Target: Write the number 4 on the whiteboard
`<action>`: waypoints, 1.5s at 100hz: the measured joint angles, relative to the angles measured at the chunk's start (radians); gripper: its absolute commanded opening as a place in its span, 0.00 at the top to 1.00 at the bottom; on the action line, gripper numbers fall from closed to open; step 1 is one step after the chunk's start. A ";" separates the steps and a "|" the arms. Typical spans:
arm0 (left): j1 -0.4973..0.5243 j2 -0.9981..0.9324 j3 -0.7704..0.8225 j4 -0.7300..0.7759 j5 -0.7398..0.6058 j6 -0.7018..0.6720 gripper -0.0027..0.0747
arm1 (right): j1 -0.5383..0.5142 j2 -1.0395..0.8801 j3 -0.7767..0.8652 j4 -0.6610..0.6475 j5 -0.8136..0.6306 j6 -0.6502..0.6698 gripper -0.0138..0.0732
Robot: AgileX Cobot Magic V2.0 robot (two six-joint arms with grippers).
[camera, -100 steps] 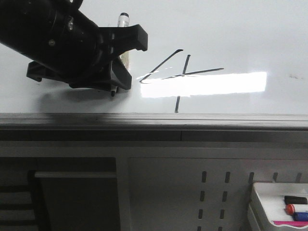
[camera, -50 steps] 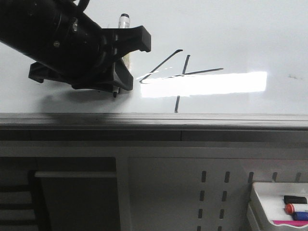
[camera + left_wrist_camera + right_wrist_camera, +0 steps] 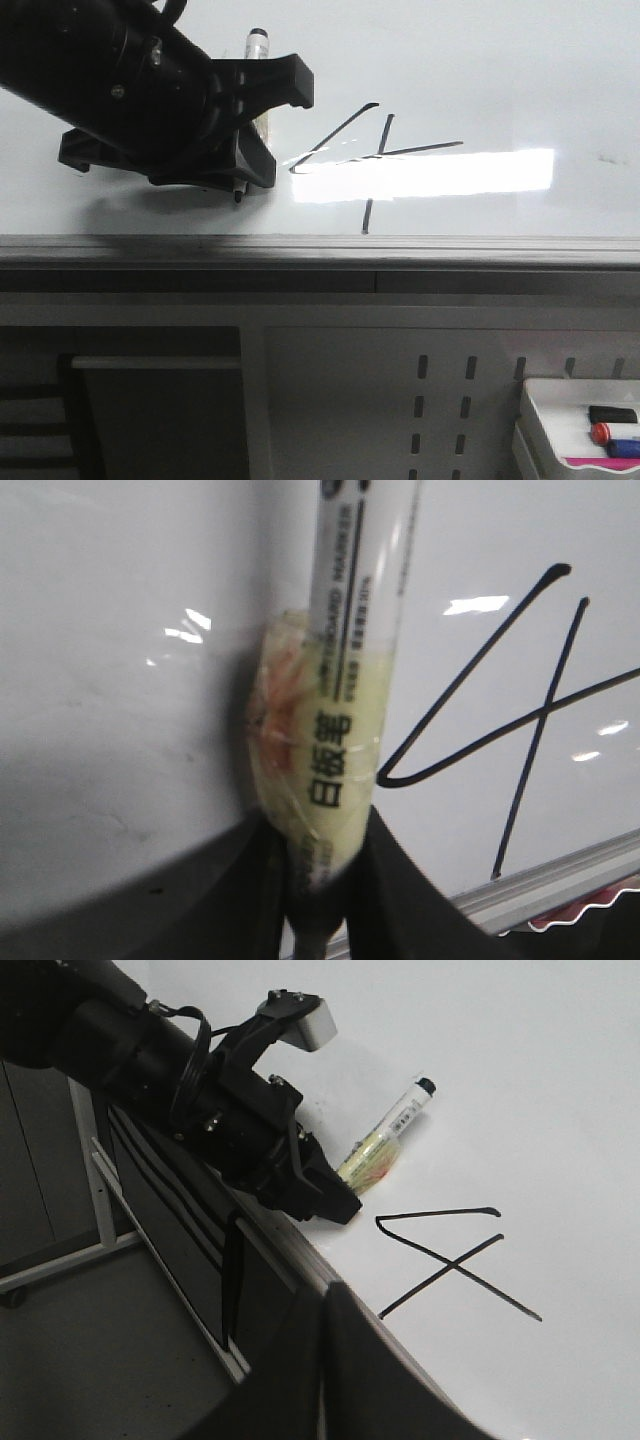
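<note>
— Fingers [image 3: 265,880] of the left gripper [image 3: 320,900] are clenched on a whiteboard marker [image 3: 335,730] wrapped in yellowish tape, yes?

— Yes. Its tip hangs just beside the number 4 [image 3: 375,160], apart from the strokes. The right fingers [image 3: 330,1360] look pressed together on nothing.

— And the 4?

— All three strokes sit mid-whiteboard [image 3: 480,60], above the grey edge rail [image 3: 320,245].

— So the writing seems finished?

— I'd judge so. Next comes lifting the marker clear without smudging the fresh ink.
</note>
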 measured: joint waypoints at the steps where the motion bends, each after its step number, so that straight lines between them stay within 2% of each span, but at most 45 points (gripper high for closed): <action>1: 0.000 0.000 0.000 0.000 0.000 0.000 0.99 | 0.000 0.000 0.000 0.000 0.000 0.000 0.92; 66: -0.001 0.000 0.000 0.000 -0.013 0.000 0.99 | 0.000 0.000 0.000 0.000 -0.006 0.000 0.92; 74: -0.002 0.000 0.000 0.000 -0.013 0.000 0.94 | 0.000 0.000 0.000 0.000 -0.006 0.000 0.92; 86: -0.002 0.000 0.000 0.000 -0.015 0.000 0.81 | 0.000 0.000 0.000 0.000 -0.006 0.000 0.92; 95: -0.002 0.000 0.000 -0.001 -0.020 -0.002 0.74 | 0.000 0.000 0.000 0.000 -0.006 0.000 0.92; 150: -0.002 0.000 0.000 -0.006 -0.035 -0.007 0.73 | 0.000 0.000 0.000 0.000 -0.006 0.000 0.92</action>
